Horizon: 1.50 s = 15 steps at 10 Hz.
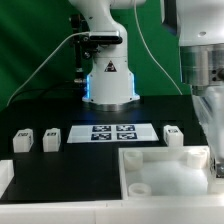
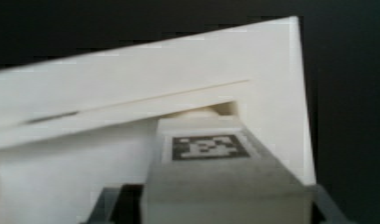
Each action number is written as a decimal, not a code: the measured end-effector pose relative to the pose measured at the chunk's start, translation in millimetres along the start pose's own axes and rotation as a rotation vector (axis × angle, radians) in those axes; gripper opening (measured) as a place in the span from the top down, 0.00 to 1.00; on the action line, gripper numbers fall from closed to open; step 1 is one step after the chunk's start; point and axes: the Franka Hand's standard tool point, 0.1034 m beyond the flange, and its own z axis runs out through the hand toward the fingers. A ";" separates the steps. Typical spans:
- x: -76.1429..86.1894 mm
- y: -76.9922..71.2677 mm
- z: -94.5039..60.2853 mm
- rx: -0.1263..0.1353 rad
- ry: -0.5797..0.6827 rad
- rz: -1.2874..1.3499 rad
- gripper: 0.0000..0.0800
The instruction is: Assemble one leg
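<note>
In the wrist view my gripper (image 2: 217, 216) is shut on a leg (image 2: 212, 175), a small white block with a black-and-white tag (image 2: 208, 146) on its face. Dark fingers (image 2: 119, 206) show on both sides of it. The leg's far end sits at a corner of the large white walled piece (image 2: 134, 95). In the exterior view the arm (image 1: 205, 95) comes down at the right edge over that piece (image 1: 165, 172); the held leg is hidden there. Three more legs lie on the table: two on the left (image 1: 22, 141) (image 1: 51, 138) and one on the right (image 1: 173, 135).
The marker board (image 1: 110, 132) lies flat at the table's middle, before the robot base (image 1: 108, 85). A white part (image 1: 5, 178) shows at the exterior view's left edge. A green backdrop stands behind.
</note>
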 end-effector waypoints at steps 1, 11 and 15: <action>0.6 0.3 -0.2 0.001 0.000 0.084 0.63; 0.6 0.4 -2.1 0.024 0.009 0.092 0.19; -19.0 -5.4 -28.1 0.067 -0.037 0.067 0.19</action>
